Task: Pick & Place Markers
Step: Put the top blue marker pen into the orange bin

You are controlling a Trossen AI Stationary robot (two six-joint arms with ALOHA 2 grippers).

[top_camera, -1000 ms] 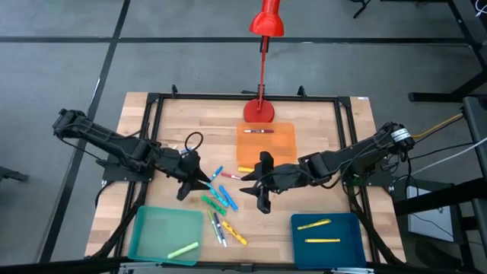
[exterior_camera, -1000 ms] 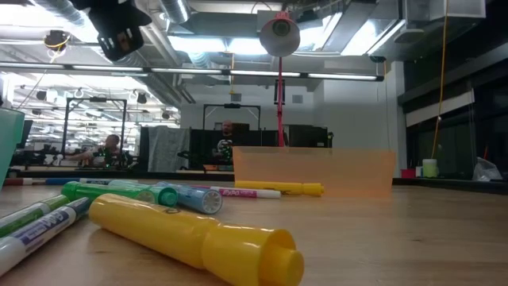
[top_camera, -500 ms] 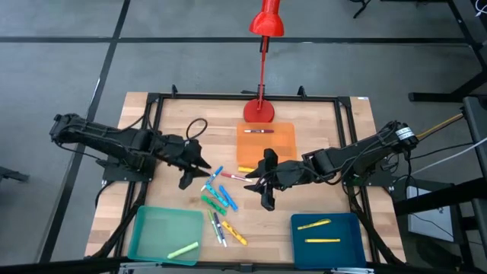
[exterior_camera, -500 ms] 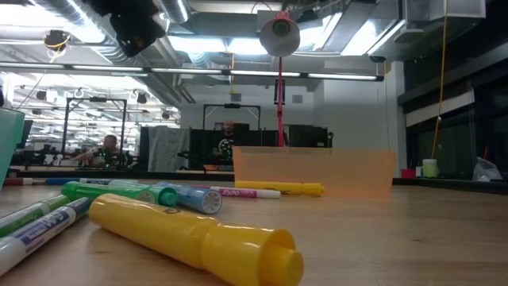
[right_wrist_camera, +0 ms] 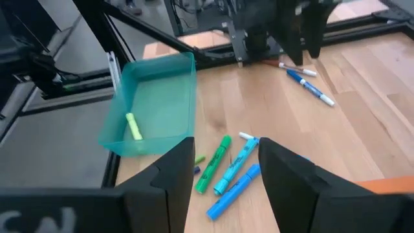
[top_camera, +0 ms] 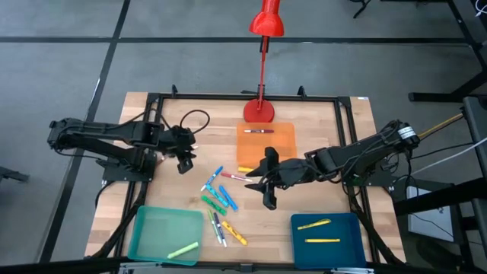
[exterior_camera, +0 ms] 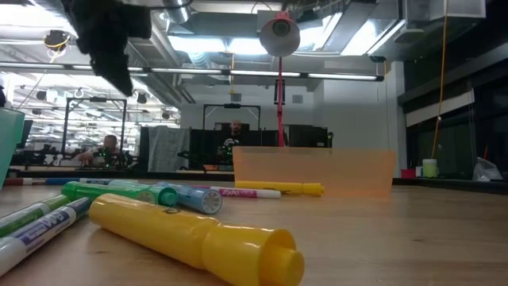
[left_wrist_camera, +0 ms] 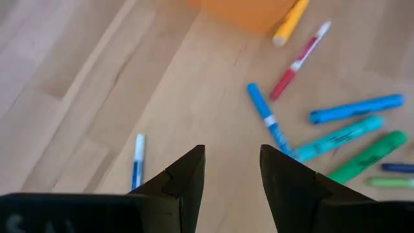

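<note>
**Both Hands Open Above the Tabletop**

The left hand [top_camera: 185, 156] hung on its folded arm at the left side, fingers [left_wrist_camera: 184, 181] parted and empty. The right hand [top_camera: 266, 183] reached toward the middle on an outstretched arm, fingers [right_wrist_camera: 171, 171] spread, gripping nothing.

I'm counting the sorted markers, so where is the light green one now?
In the high view the light green marker lies inside the teal tray at the table's front left corner.
</note>
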